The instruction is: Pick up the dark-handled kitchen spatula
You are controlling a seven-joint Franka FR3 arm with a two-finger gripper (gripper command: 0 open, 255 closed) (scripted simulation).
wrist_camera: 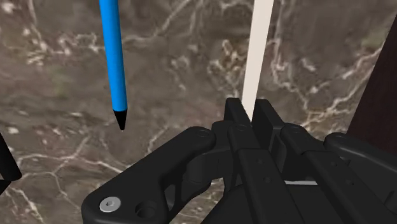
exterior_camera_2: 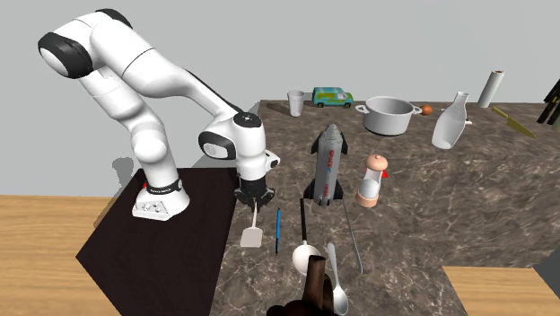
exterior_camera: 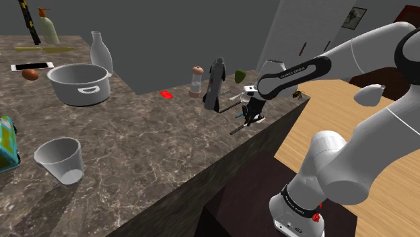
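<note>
At the counter (wrist_camera: 191, 76) edge, the fingers (wrist_camera: 234, 121) clasp the spatula (wrist_camera: 259, 51); its handle end is hidden between them.

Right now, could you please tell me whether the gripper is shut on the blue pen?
No, the gripper clasps the spatula by its pale handle, while the blue pen lies apart beside it.

Veined brown marble countertop (wrist_camera: 191, 57) — matt black hand (wrist_camera: 250, 112), smooth blue pen (wrist_camera: 114, 57), wooden floor (exterior_camera_2: 45, 235)

On the table (exterior_camera_2: 431, 208) were one pot (exterior_camera_2: 392, 122), one cup (exterior_camera_2: 294, 104), one toy van (exterior_camera_2: 333, 96), one rocket (exterior_camera_2: 328, 162), one shaker (exterior_camera_2: 371, 179), one blue pen (exterior_camera_2: 277, 229), one spatula (exterior_camera_2: 252, 237), two spoons, a white spoon (exterior_camera_2: 302, 258) and a grey spoon (exterior_camera_2: 340, 298)
</note>
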